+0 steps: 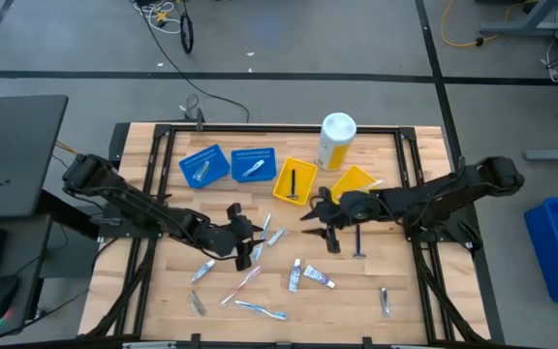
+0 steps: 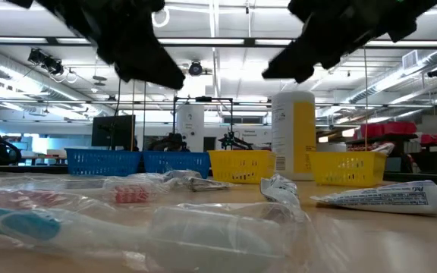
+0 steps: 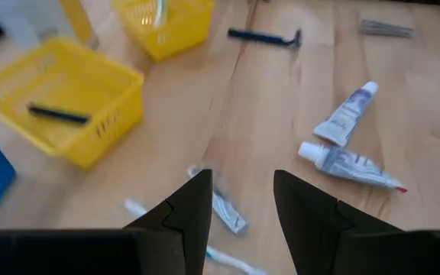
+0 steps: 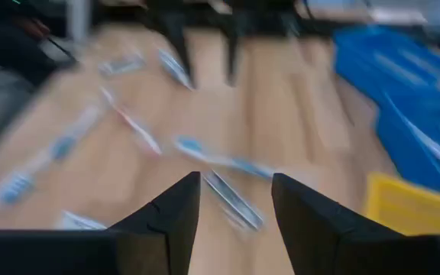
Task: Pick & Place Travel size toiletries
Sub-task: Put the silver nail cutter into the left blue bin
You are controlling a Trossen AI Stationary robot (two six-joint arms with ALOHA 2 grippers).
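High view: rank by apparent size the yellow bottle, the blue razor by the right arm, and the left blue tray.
1. Left blue tray, biggest footprint.
2. Yellow bottle, though it stands tall toward the camera, so its size is inflated.
3. Blue razor, a thin sliver, clearly smallest.

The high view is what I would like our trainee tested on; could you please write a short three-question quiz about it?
1. True or false: the yellow bottle lies on its side in a blue tray.
2. How many blue trays stand at the table's back? A) one B) two C) four
3. What lies in the yellow tray next to the blue ones?

Key
1. False: it stands upright between the two yellow trays.
2. B.
3. One slim dark razor.

Both arms hang over the table's middle: the left gripper is open and empty, as is the right gripper.
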